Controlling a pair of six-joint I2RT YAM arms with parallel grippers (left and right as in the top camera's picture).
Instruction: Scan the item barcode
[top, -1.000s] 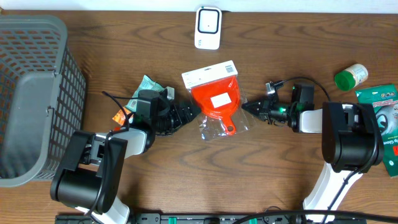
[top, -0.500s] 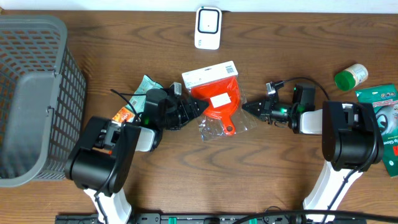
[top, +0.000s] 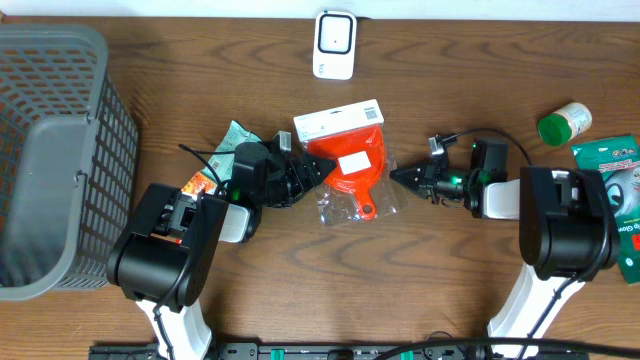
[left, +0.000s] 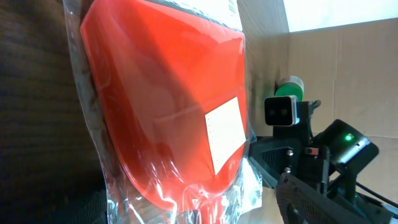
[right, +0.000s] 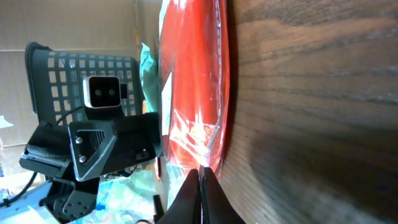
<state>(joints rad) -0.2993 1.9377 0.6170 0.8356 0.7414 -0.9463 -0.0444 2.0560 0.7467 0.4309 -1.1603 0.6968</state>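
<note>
The item is an orange plastic scoop (top: 350, 165) in a clear bag, with a white header card (top: 338, 121) and a white label, lying mid-table. My left gripper (top: 318, 172) stands open at the bag's left edge. In the left wrist view the scoop (left: 168, 106) fills the picture between the open jaws, with my left gripper (left: 199, 214) at the bottom edge. My right gripper (top: 395, 176) is shut, its tips at the bag's right edge; the right wrist view shows my right gripper (right: 202, 173) against the crinkled film (right: 193, 134). Whether film is pinched I cannot tell. A white scanner (top: 334, 44) stands at the back.
A grey mesh basket (top: 50, 150) takes up the far left. Colourful packets (top: 235, 135) lie under my left arm. A green-capped bottle (top: 563, 123) and a green package (top: 615, 190) lie at the right edge.
My left arm has reached right, up to the bag's left edge. The scoop and my right gripper have barely moved.
</note>
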